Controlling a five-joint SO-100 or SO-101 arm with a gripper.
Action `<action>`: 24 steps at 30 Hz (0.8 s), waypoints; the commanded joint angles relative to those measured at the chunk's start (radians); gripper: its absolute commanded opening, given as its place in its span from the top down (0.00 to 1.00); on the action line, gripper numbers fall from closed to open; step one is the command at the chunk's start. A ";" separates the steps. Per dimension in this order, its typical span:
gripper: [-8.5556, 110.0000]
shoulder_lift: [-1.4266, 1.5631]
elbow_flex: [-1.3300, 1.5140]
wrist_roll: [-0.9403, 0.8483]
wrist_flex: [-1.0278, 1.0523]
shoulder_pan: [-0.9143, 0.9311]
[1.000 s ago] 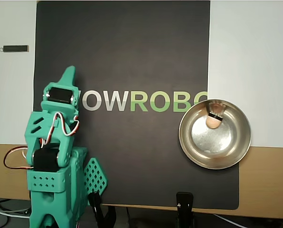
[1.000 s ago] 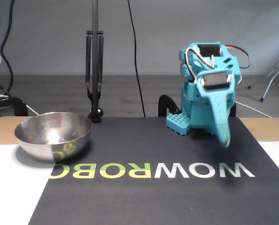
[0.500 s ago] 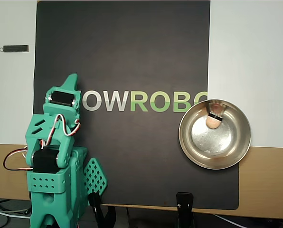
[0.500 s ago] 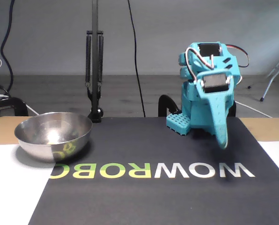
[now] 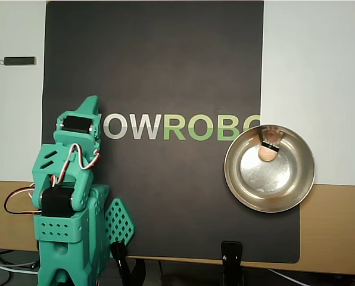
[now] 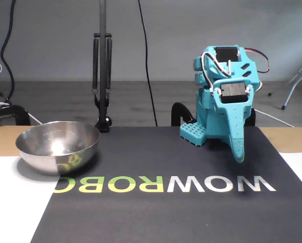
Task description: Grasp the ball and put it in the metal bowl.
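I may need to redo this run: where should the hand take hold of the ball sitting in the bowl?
Probably from straight above, fingers across the widest part of the ball. It lies low inside the metal bowl, near the wall on the lettering side, so the raised rim blocks a sideways approach.

A shiny, reflective metal bowl [image 5: 269, 168] with a brushed inside holds a smooth, matt peach ball [image 5: 267, 153]. The arm [image 5: 67, 190] is matt teal plastic. Under its gripper [image 6: 238, 154] lies a matt black mat [image 5: 165, 71] with printed letters.
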 commanded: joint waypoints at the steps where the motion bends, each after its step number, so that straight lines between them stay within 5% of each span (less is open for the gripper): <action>1: 0.93 0.063 0.032 -0.037 0.003 0.003; 24: 0.93 0.058 0.031 -0.072 -0.002 0.002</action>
